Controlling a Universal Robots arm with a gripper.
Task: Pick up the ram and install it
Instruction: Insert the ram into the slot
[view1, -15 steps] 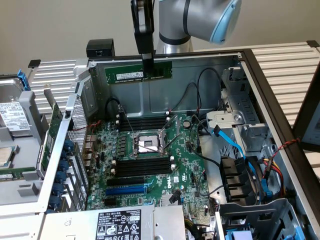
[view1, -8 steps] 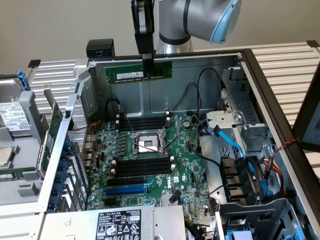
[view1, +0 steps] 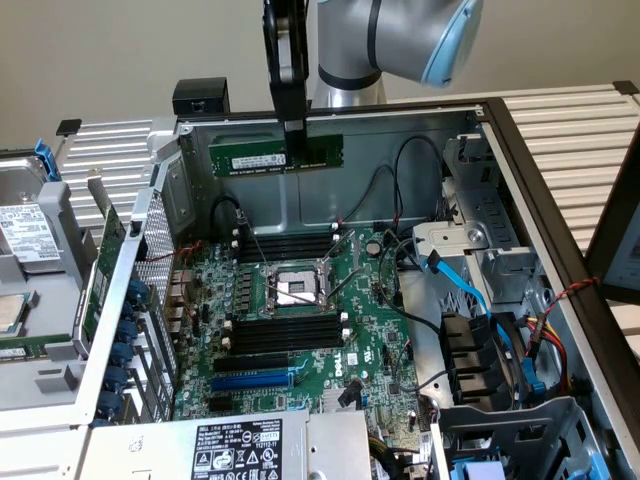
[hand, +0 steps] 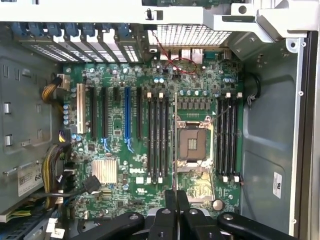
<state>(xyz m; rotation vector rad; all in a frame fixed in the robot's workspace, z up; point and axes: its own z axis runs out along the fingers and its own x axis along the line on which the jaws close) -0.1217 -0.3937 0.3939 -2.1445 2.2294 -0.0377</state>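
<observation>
Black pincer (view1: 293, 140) clamped on long thin green ram stick (view1: 250, 157), upper centre, above black memory slots (view1: 285, 332); carry step, not yet seated.

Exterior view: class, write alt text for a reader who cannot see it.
A robot arm's gripper holds a green memory stick level in the air above an open computer case. Below lies the green motherboard with its long black memory slots.

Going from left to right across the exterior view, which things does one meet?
Grey metal hard drive, row of blue plastic card clips, long green ram stick in the black gripper, light blue flat cable, thin red wire.
</observation>
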